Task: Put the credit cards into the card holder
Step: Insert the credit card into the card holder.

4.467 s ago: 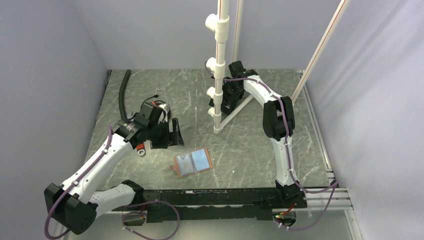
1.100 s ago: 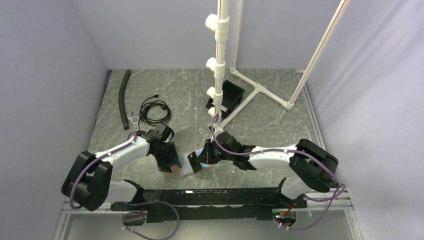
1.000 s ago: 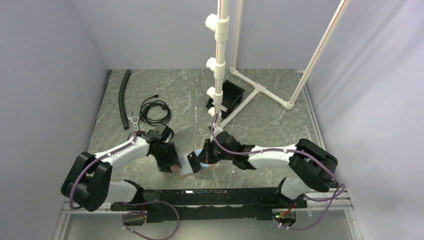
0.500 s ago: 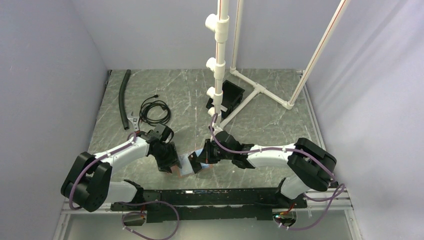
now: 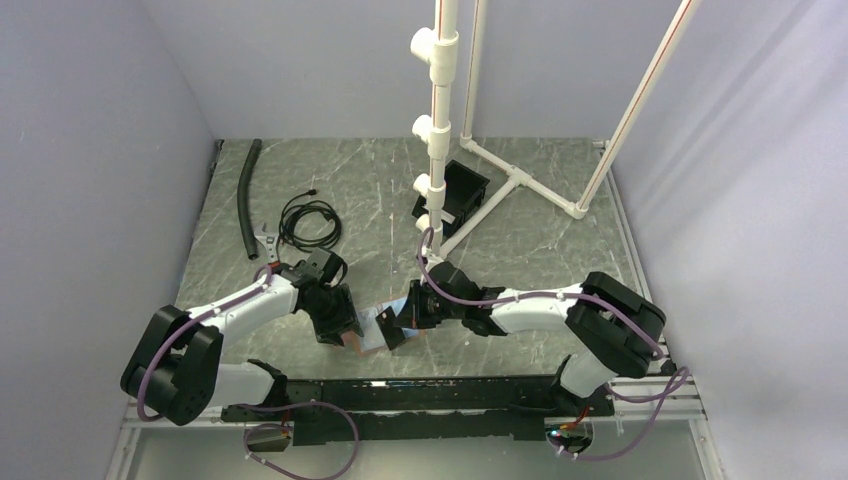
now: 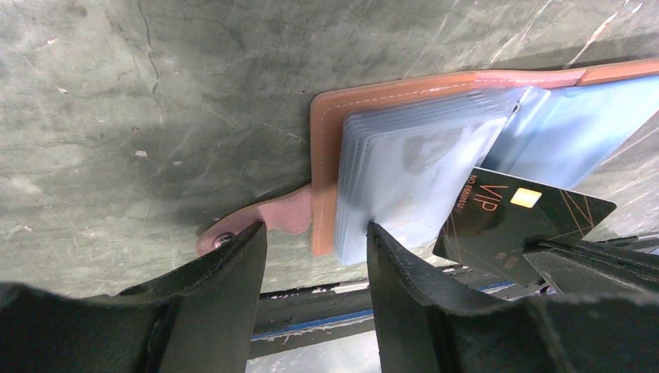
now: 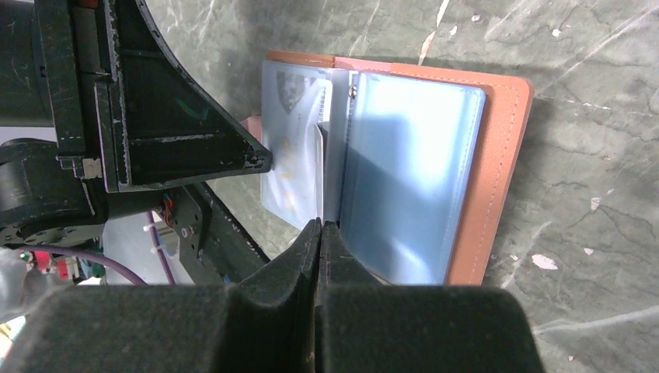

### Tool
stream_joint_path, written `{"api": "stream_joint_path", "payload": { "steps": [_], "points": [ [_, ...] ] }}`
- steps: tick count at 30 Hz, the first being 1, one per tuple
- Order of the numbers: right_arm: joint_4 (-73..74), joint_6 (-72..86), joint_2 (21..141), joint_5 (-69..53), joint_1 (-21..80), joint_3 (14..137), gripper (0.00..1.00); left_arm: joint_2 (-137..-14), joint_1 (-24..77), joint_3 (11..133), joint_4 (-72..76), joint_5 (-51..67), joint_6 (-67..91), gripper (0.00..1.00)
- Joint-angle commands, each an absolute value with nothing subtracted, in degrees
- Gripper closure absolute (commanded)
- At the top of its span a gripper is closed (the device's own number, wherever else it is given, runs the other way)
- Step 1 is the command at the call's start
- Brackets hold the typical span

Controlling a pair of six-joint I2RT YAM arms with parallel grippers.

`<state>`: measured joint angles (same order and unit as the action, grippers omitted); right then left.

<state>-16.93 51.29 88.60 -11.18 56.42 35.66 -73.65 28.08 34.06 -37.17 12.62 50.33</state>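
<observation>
The tan leather card holder [image 6: 330, 116] lies open on the table, its snap tab [image 6: 268, 220] toward my left gripper. Its glossy sleeves [image 6: 412, 167] are fanned up. My left gripper [image 6: 315, 233] is open; one fingertip [image 6: 375, 233] rests on the sleeve stack, the other sits by the snap tab. My right gripper [image 7: 320, 225] is shut on a black VIP credit card [image 6: 521, 221], held edge-on [image 7: 319, 159] at the fold between the sleeves. In the top view both grippers [image 5: 338, 320] [image 5: 400, 320] meet over the holder [image 5: 368, 335]. I cannot tell a light blue card from the bluish sleeves.
A black open-topped box [image 5: 455, 190] stands at the foot of a white PVC pipe frame [image 5: 437, 150] at the back. A coiled black cable [image 5: 308, 220] and a black hose [image 5: 245, 195] lie at the back left. The black base rail [image 5: 420, 392] runs just below the holder.
4.5 s ago the right gripper was at the black box and the left above the cable. Over the last second the right gripper edged left with the card; the left stayed.
</observation>
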Motion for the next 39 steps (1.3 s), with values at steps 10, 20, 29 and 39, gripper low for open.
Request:
{"api": "stream_joint_path", "payload": {
  "steps": [10, 20, 29, 39],
  "points": [
    [-20.4, 51.2, 93.1, -15.2, 53.9, 38.8, 1.0, -74.6, 28.1, 31.3, -37.6, 6.0, 49.7, 0.45],
    [-19.5, 47.8, 96.2, -15.4, 52.9, 42.2, 1.0, -75.0, 28.1, 31.4, -37.5, 6.3, 49.5, 0.44],
    [-20.8, 45.7, 98.3, -15.3, 52.5, 42.9, 1.0, -75.1, 28.1, 31.0, -36.9, 6.3, 49.5, 0.44],
    [-27.5, 52.2, 97.1, -12.5, 52.2, 37.9, 1.0, -74.5, 28.1, 30.3, -36.8, 6.1, 50.0, 0.44]
  ]
}}
